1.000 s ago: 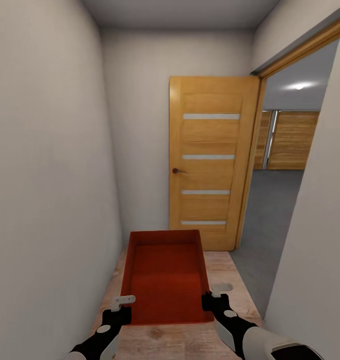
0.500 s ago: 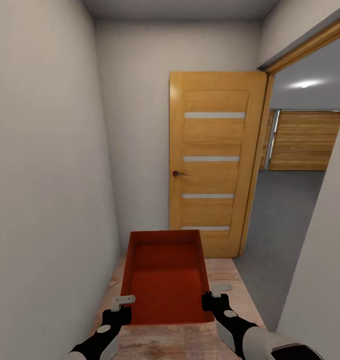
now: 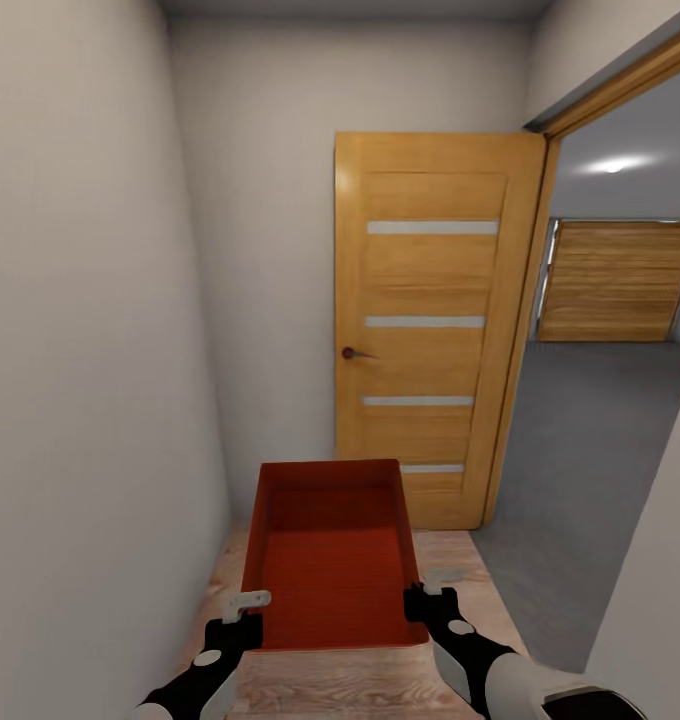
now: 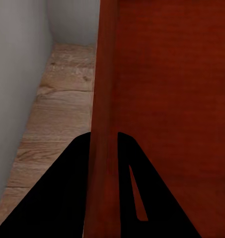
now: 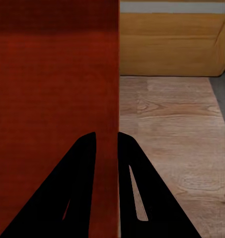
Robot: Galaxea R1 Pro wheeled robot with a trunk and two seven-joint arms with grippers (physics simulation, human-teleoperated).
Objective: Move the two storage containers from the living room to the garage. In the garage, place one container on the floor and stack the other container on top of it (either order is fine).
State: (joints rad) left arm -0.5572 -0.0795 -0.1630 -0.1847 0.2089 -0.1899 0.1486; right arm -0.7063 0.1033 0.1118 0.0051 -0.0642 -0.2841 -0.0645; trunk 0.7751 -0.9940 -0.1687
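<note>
Currently we carry one storage container (image 3: 332, 555), left gripper (image 3: 242, 610) and right gripper (image 3: 428, 592) fingers clamped on its side walls, facing wooden door (image 3: 430, 330).

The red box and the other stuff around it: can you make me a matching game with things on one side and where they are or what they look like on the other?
Things:
1. storage container
2. wooden door
3. concrete floor
4. plank floor

Descriptions:
A. dark grey, past the doorway on the right
B. held by both side walls, left gripper and right gripper
C. light wood, under the box
D. standing open, with pale stripes

Pairs: 1-B, 2-D, 3-A, 4-C
</note>
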